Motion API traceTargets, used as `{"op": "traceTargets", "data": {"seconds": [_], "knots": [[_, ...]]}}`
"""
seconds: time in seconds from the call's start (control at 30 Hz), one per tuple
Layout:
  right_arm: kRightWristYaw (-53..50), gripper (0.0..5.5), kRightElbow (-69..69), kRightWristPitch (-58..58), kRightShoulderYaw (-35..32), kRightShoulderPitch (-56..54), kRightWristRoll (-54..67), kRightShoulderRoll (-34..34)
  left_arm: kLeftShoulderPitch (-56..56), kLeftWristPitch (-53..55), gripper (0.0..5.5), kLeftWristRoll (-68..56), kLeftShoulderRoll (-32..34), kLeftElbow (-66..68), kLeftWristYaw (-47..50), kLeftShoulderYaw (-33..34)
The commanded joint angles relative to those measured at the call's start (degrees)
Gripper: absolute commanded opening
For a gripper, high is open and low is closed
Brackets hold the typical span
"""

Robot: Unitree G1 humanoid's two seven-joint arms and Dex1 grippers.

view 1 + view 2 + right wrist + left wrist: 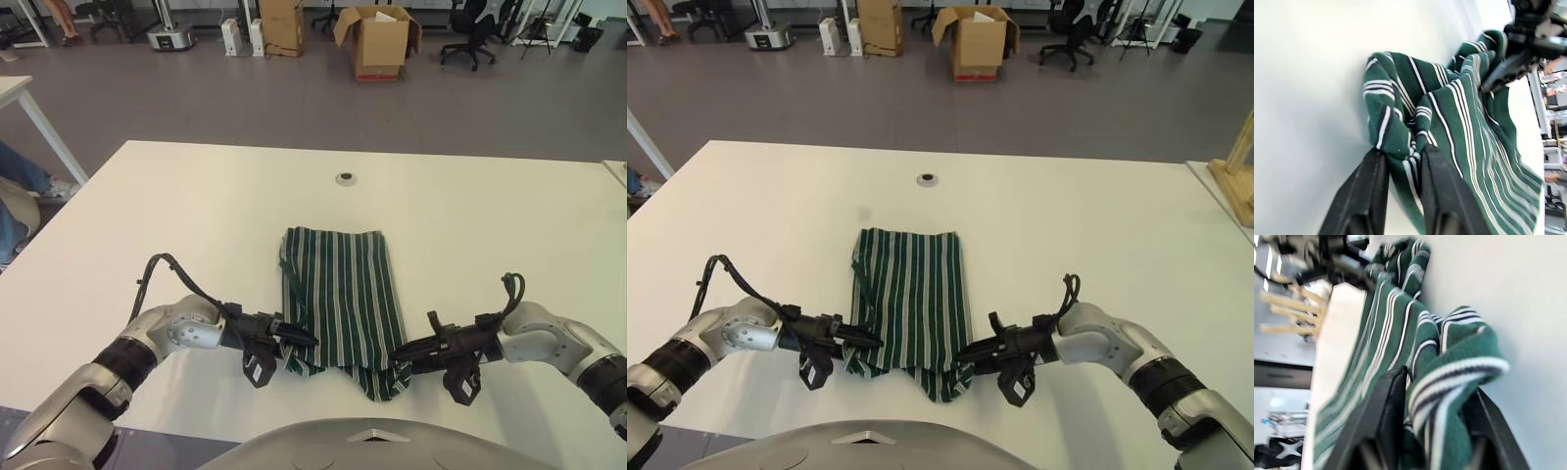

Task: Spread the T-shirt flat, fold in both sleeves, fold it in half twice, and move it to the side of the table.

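Beyond T-shirt (341,294): rnd cap (345,178) on table (176,225); cardboard box (378,44) bkgd.

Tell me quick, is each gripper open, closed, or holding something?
Left gripper: closed on the T-shirt, at its near left corner.
Right gripper: closed on the T-shirt, at its near right corner.

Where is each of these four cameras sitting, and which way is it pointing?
Left eye view: on the head, facing down over both arms at the T-shirt on the table.
Right eye view: beside it, same scene.
Left wrist view: left wrist, along the left gripper clamping the T-shirt.
Right wrist view: likewise, right gripper.
Wrist views share the T-shirt.
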Motion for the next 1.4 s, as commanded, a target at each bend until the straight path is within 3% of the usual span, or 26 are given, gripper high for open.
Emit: {"op": "traceTargets", "data": {"seconds": [0.03, 0.1, 0.2, 0.3, 0.4, 0.47, 0.53, 0.63, 0.7, 0.8, 0.93, 1.23, 1.3, 1.4], "knots": [[4.8, 0.38, -6.8, 9.1, 2.7, 6.4, 4.0, -4.2, 10.4, 12.3, 0.81, -9.2, 10.6, -13.7, -12.4, -6.4], [5.9, 0.14, -10.5, 14.4, 2.3, 8.7, 8.1, -5.9, 14.3, 16.5, 0.44, -11.4, 13.1, -19.2, -14.7, -7.2], [6.8, 0.11, -14.6, 19.8, 0.9, 11.0, 11.6, -6.9, 17.5, 21.6, 0.0, -9.1, 11.1, -23.3, -14.8, -7.3], [7.9, 0.11, -20.1, 27.1, -0.4, 13.4, 17.1, -7.9, 19.3, 27.4, 0.0, -9.5, 8.2, -26.1, -13.6, -6.7], [10.8, 0.11, -30.0, 43.8, -3.1, 16.6, 29.6, -12.4, 19.7, 35.5, 0.0, -17.6, 7.1, -30.1, -12.8, -2.9], [12.8, 0.11, -35.7, 60.3, -7.5, 14.9, 47.3, -16.7, 17.9, 42.1, 0.0, -28.4, 9.4, -31.4, -14.3, 3.5], [13.8, 0.11, -38.3, 69.8, -10.9, 13.4, 56.4, -18.0, 17.2, 46.2, 0.0, -33.3, 10.2, -32.0, -15.9, 7.3], [16.6, 0.11, -34.1, 88.9, -17.5, 2.8, 75.7, -17.6, 8.2, 67.4, 0.0, -52.8, 17.4, -19.3, -33.3, 18.7], [17.7, 0.11, -30.2, 97.5, -18.6, -2.4, 80.6, -15.4, 2.5, 77.0, 0.0, -58.9, 15.6, -13.6, -37.2, 22.4], [16.2, 0.1, -22.6, 104.6, -18.2, -9.0, 80.0, -9.0, -3.9, 84.8, 0.0, -61.2, 8.5, -11.6, -34.4, 24.1], [12.8, 0.1, -12.3, 109.0, -18.0, -14.4, 75.0, 1.0, -8.9, 87.1, 0.0, -54.2, 1.1, -7.6, -32.7, 21.6], [5.3, 0.1, 6.3, 114.8, -17.6, -21.0, 61.6, 17.3, -18.0, 75.1, 0.0, -32.4, -13.6, 24.7, -22.2, 20.3], [0.9, 0.1, 12.9, 115.0, -18.0, -22.9, 57.3, 21.2, -18.6, 73.7, 0.51, -31.2, -16.0, 29.3, -21.3, 21.5], [-1.9, 0.92, 17.8, 115.5, -20.5, -24.1, 54.0, 24.6, -18.7, 74.4, 1.04, -30.9, -17.7, 31.3, -22.8, 23.3]]}}
